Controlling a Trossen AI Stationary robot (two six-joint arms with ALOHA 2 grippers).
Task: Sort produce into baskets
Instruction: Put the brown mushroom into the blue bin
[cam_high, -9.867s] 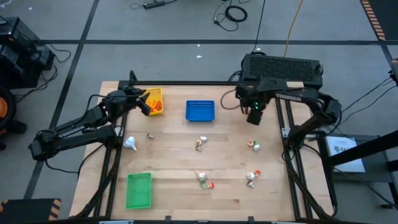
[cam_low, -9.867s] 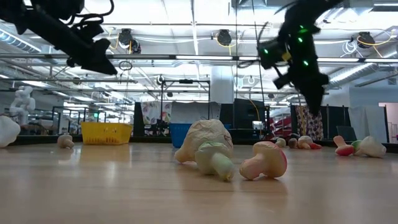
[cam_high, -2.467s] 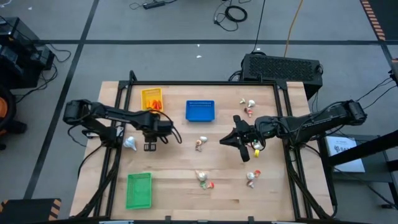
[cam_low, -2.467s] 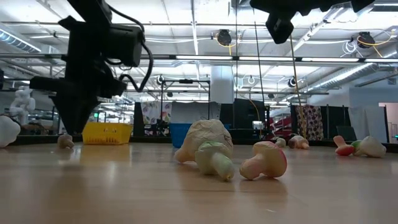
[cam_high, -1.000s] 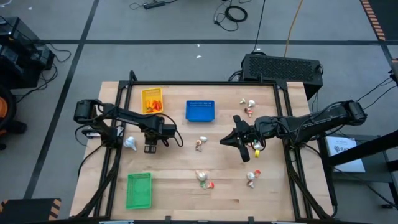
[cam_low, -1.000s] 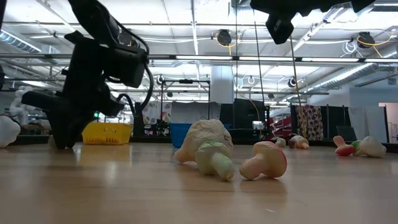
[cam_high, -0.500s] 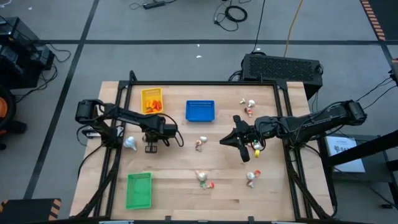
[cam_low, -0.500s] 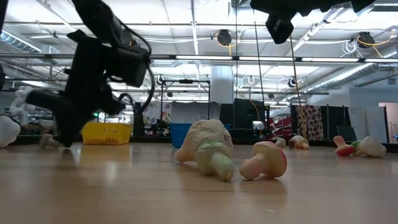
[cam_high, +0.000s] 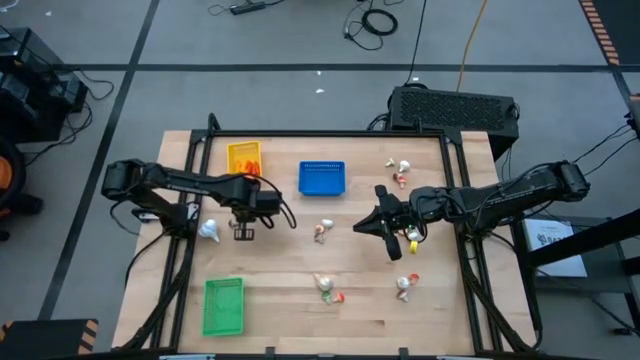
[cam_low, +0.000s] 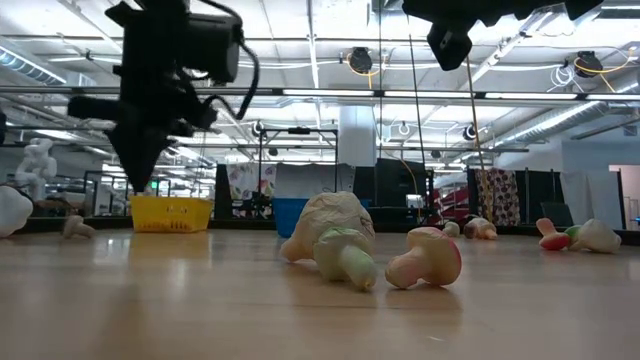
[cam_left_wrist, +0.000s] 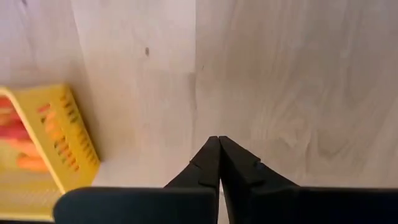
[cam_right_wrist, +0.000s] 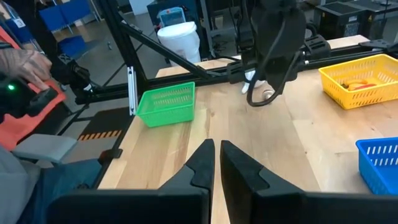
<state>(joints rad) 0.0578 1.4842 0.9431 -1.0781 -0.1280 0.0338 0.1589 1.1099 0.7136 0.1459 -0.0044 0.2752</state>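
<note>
My left gripper (cam_high: 243, 232) hangs shut above the table's left half and points down, with nothing between its fingers (cam_left_wrist: 218, 140). Below it a small tan mushroom-like piece (cam_low: 75, 227) lies on the wood; it also shows in the right wrist view (cam_right_wrist: 266, 94). A whitish garlic bulb (cam_high: 208, 232) lies just to its left. The yellow basket (cam_high: 245, 160) holds orange pieces. The blue basket (cam_high: 322, 178) stands beside it, and the green basket (cam_high: 223, 305) is near the front left. My right gripper (cam_high: 362, 228) hovers shut and level over the right half.
Loose produce lies at the middle (cam_high: 322, 232), front middle (cam_high: 327, 288), front right (cam_high: 404, 284) and back right (cam_high: 400, 170). Two larger mushroom pieces (cam_low: 335, 238) lie close to the low camera. A person sits beyond the table's front edge.
My left gripper has shut low at the table by the small tan piece, then risen straight up with nothing in it. The piece has stayed on the wood, now a little toward the table's left of the gripper. My right arm has moved up and across.
</note>
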